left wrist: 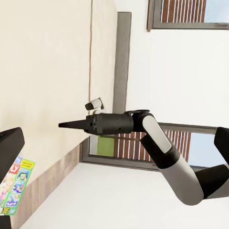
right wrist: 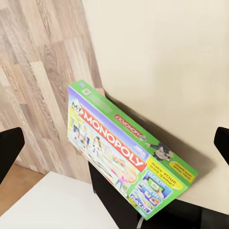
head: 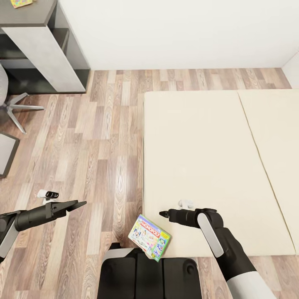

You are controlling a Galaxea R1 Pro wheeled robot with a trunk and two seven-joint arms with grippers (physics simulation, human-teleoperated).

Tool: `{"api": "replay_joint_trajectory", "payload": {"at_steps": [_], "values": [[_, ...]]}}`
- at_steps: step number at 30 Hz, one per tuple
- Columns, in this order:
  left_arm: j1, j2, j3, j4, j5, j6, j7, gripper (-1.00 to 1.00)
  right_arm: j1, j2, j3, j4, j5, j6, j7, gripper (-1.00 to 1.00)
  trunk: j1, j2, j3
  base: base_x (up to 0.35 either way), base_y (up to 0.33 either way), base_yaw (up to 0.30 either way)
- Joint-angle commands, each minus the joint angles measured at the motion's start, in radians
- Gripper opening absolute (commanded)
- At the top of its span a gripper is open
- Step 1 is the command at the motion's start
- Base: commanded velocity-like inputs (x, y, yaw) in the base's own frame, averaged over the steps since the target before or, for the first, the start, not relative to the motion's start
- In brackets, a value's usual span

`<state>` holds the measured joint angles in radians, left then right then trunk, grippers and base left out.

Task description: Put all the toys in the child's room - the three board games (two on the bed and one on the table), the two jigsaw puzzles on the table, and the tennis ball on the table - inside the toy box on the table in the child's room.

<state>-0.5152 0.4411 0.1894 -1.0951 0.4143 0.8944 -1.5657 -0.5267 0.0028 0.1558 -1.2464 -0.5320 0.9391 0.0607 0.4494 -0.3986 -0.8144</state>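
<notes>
A: The bed (head: 207, 166) takes the right and centre of the head view, plain cream; the plank floor (head: 83, 145) runs down the left, and the table (head: 41, 45) sits in the upper left corner with a jigsaw puzzle (head: 20, 3) just showing on its dark shelf part.

B: And the game?

A: The Monopoly carton (head: 149, 237) lies at bottom centre, at the bed's near left corner, tilted and seemingly resting partly on the robot's dark base (head: 149, 274). The right wrist view shows it (right wrist: 126, 152) propped at a slant, face up.

B: The grippers?

A: The right gripper (head: 162, 214) hangs just above and right of the carton, its fingers spread wide at both edges of its own wrist view, holding nothing. The left gripper (head: 79, 204) is over the floor at lower left; whether it is parted, one cannot tell.

B: So the robot should probably lower the right gripper squarely, span the carton's thin edge, and close gently so the box doesn't slide off.
</notes>
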Motion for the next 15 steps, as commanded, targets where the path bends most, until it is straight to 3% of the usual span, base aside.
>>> {"api": "replay_joint_trajectory", "payload": {"at_steps": [1, 15], "values": [[0.0, 0.0, 0.0, 0.0, 0.0, 0.011, -0.004, 1.0, 0.0, 0.0, -0.001, -0.001, 0.007, 0.004, 0.006, 1.0, 0.001, -0.001, 0.001, 0.0, 0.0, 0.0], [0.0, 0.001, 0.001, 0.0, 0.0, 0.011, -0.004, 1.0, 0.0, 0.0, -0.001, 0.0, 0.007, 0.004, 0.005, 1.0, 0.001, -0.001, 0.024, 0.0, 0.0, 0.0]]}}
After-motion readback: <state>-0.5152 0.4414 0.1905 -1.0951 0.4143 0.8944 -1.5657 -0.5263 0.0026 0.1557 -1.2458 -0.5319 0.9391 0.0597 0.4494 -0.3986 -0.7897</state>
